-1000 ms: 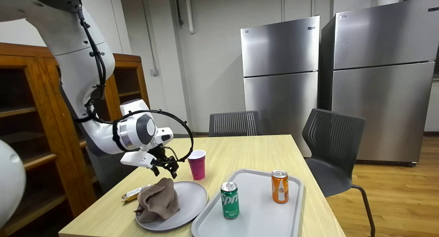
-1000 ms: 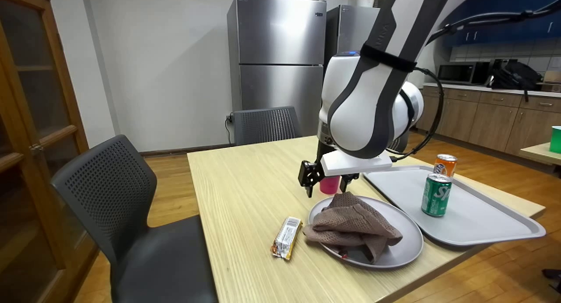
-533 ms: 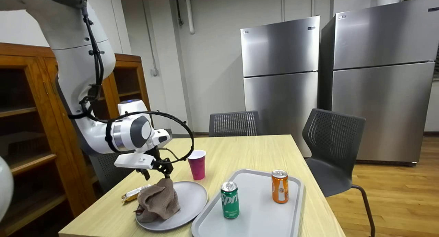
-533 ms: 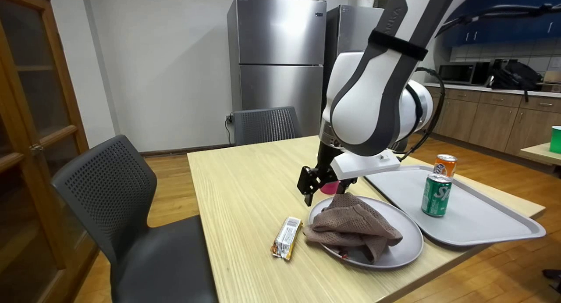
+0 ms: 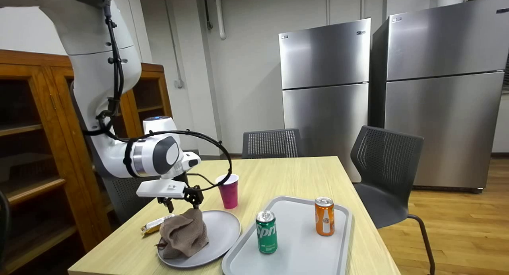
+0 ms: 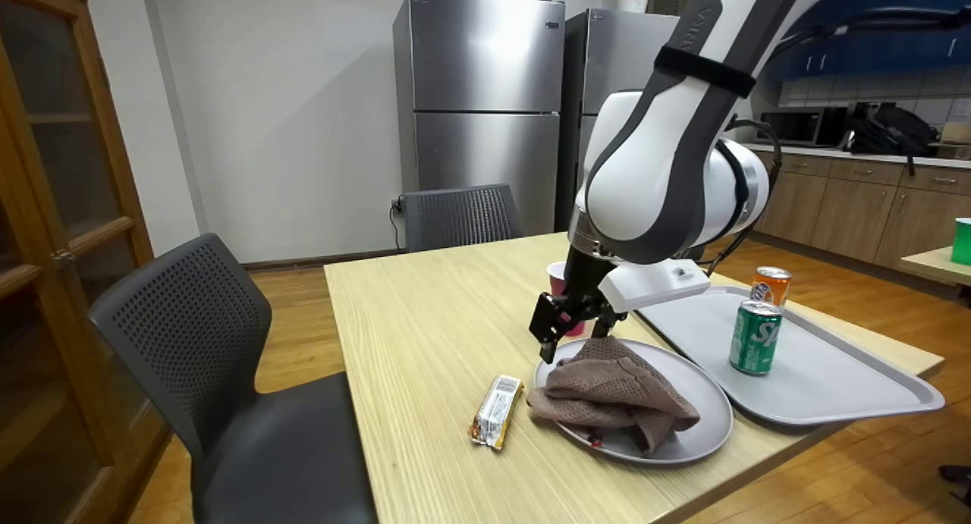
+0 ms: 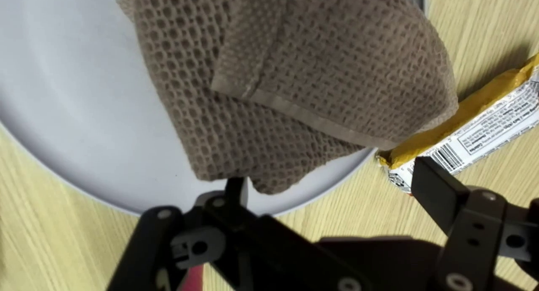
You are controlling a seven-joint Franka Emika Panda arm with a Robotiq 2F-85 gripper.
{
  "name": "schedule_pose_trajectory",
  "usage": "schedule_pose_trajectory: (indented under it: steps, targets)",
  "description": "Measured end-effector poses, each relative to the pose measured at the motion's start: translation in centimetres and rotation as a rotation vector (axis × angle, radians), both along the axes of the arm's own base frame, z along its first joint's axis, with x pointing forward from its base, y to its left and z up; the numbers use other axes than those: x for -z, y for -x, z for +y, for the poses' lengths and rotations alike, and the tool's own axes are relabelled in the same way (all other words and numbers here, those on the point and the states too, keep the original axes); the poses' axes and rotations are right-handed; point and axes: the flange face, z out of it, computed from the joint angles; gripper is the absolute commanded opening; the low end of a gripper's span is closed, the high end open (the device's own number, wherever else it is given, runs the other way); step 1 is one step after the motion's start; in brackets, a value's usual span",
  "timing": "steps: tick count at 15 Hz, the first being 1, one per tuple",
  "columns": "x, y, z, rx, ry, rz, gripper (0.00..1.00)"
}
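1. The cloth (image 6: pixel 618 391) lies crumpled on the plate (image 6: pixel 705 406), one corner spilling past the rim.
2. The fingers (image 7: pixel 440 192) stand wide apart by the plate's rim, gripping nothing; one tip is right at the cloth's edge, though whether it touches I cannot tell.
3. The cloth is probably light, soft and limp, its open weave easy to pinch; the raised peak near the plate's rim looks the best hold.
4. On the surface (image 5: pixel 278 175), the bar (image 6: pixel 497 412) lies just beside the plate, the tray (image 5: pixel 298 247) opposite, the cup (image 5: pixel 228 195) near.

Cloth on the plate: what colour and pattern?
Brown cloth with a honeycomb-like texture, clearest in the wrist view.
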Motion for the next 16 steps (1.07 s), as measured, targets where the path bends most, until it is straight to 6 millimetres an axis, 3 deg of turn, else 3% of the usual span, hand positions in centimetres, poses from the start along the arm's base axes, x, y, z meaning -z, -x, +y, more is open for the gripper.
schedule_pose_trajectory:
  steps: [16]
  targets:
    - [0.05,0.09,-0.45,-0.03,-0.013,0.007,1.0]
